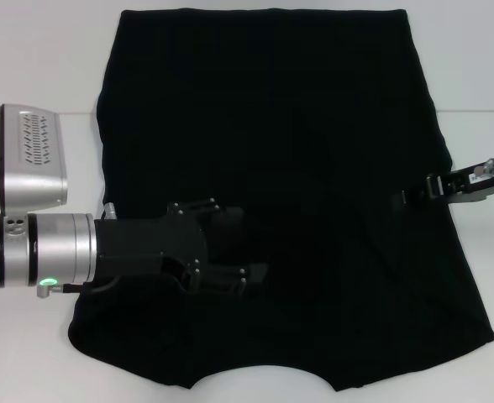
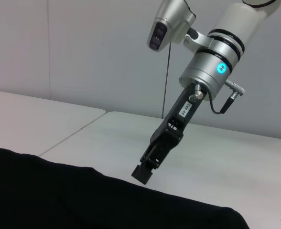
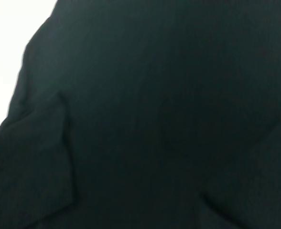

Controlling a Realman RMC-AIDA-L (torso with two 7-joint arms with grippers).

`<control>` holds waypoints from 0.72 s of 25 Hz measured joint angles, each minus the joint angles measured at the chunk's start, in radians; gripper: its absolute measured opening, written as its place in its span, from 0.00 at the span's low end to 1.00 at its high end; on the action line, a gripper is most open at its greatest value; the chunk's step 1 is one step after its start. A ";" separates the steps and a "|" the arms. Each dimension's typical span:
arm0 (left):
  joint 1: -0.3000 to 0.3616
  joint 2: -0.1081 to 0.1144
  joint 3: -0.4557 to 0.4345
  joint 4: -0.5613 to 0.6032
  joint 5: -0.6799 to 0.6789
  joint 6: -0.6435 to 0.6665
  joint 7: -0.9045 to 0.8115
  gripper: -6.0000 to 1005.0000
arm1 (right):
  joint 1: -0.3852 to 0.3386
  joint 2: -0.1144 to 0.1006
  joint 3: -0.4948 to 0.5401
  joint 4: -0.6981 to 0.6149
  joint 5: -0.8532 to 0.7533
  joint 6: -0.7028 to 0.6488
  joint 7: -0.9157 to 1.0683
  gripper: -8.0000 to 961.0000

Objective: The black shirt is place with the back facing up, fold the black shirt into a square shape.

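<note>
Black shirt spread flat on the white surface, both claws over it.

Head view: the black shirt [image 1: 281, 168] fills the middle of the frame on the white surface [image 1: 37, 67]; the left claw [image 1: 251, 252] reaches in from the lower left over the cloth, fingers spread apart, grasping nothing I can see. The right claw [image 1: 398, 200] comes in from the right edge at the shirt's side; whether it is clenched I cannot tell. Left wrist view: the shirt [image 2: 83, 200] lies along the bottom, the right claw [image 2: 142, 174] just above its edge. Right wrist view: dark, creased shirt cloth [image 3: 169, 119] fills nearly everything.
</note>
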 joint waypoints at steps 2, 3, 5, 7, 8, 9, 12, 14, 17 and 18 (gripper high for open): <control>-0.001 0.000 0.000 0.000 0.000 0.000 0.000 0.93 | -0.008 -0.009 0.000 0.004 0.000 0.016 0.018 0.28; -0.002 0.000 0.001 0.000 0.000 0.000 0.000 0.93 | -0.012 -0.014 0.000 0.008 -0.001 0.021 0.026 0.30; -0.003 0.000 0.001 0.000 0.000 -0.002 0.000 0.93 | -0.019 -0.023 0.000 0.020 -0.001 0.031 0.037 0.34; -0.004 0.000 0.000 0.000 0.000 -0.009 0.000 0.93 | -0.024 -0.027 0.000 0.034 0.000 0.040 0.042 0.38; -0.004 0.000 0.000 0.000 0.000 -0.013 0.000 0.93 | -0.025 -0.028 -0.001 0.043 0.001 0.048 0.042 0.40; -0.004 0.000 0.000 0.000 0.000 -0.016 0.000 0.93 | -0.025 -0.028 -0.001 0.052 0.001 0.055 0.042 0.42; -0.001 0.001 0.000 0.000 0.001 -0.015 -0.004 0.93 | -0.021 -0.022 -0.003 0.076 0.000 0.084 0.037 0.58; 0.000 0.005 -0.002 0.002 0.003 0.003 -0.028 0.93 | -0.022 -0.017 -0.002 0.078 0.009 0.098 0.025 0.68; 0.001 0.014 -0.035 0.003 0.001 0.043 -0.057 0.93 | -0.035 -0.014 0.000 0.079 0.066 0.107 -0.029 0.72; 0.002 0.018 -0.057 0.003 0.001 0.066 -0.063 0.93 | -0.043 -0.014 0.000 0.080 0.102 0.107 -0.062 0.74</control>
